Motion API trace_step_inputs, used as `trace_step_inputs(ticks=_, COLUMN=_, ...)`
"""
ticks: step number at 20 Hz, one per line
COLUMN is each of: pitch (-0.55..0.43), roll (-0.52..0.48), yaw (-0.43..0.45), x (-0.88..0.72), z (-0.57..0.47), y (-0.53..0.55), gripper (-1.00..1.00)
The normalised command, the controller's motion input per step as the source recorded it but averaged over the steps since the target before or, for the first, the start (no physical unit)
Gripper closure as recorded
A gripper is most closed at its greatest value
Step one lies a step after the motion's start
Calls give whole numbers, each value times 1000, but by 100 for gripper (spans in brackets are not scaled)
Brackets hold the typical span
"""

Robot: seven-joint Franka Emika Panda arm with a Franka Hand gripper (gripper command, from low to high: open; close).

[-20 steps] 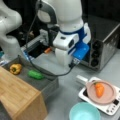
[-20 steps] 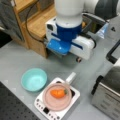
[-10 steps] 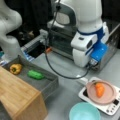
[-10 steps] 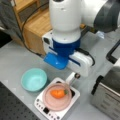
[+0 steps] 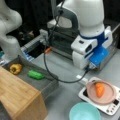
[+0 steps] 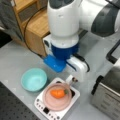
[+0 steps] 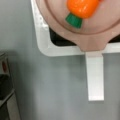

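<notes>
In a front view, going from the left, a yellow bell pepper (image 5: pixel 15 68) and a green elongated vegetable (image 5: pixel 35 74) lie apart from each other in a shallow grey tray (image 5: pixel 51 85), beside a light wooden box (image 5: pixel 21 98). A black cable (image 5: pixel 53 75) loops across the grey bench (image 5: pixel 63 68) toward the white and blue arm head (image 5: pixel 91 50), which hangs above the bench just left of and above the plate. Nothing sits beneath it but bare bench and the white handle. The wrist view shows no fingers, but the pincer itself, under the head, is fully apart.

Further right, an orange toy carrot with a green stub end (image 5: pixel 99 89) lies on a round pink plate (image 5: pixel 110 96), the plate resting on a flat white square scale-like base (image 5: pixel 86 96) with a dark top and small buttons along one edge. A white flat handle (image 5: pixel 81 78) sticks out from the plate toward the arm. Below the plate, an empty turquoise round bowl (image 5: pixel 83 112) stands just beside the base.

In the wrist view the carrot (image 7: pixel 82 8) shows bright orange and smooth, its green end (image 7: pixel 74 20) pointing down and left, resting inside the plate's (image 7: pixel 95 37) raised rim; the handle (image 7: pixel 95 75) runs straight down over the bench.

In a front view a metal-fronted appliance (image 6: pixel 107 97) stands at the right.
</notes>
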Motion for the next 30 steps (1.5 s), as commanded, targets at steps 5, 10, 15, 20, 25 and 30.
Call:
trace_step_inputs(ticks=5, pitch=150, roll=-100, yaw=-146, x=315, z=-54, y=-179, gripper=-100)
trace_step_inputs(ticks=10, pitch=139, roll=-119, yaw=-134, x=317, z=-69, y=-70, gripper=-100)
trace_step_inputs(ticks=15, pitch=187, roll=-166, yaw=-174, x=319, z=-35, y=104, gripper=-100)
trace_step_inputs(ticks=20, pitch=155, roll=-168, yaw=-86, x=353, z=20, y=142, gripper=-100)
trace_step_inputs(ticks=25, pitch=152, roll=-175, yaw=-16, x=342, z=92, y=102, gripper=-100)
trace_step_inputs(ticks=30, pitch=149, roll=-177, yaw=-13, x=360, z=70, y=99, gripper=-100)
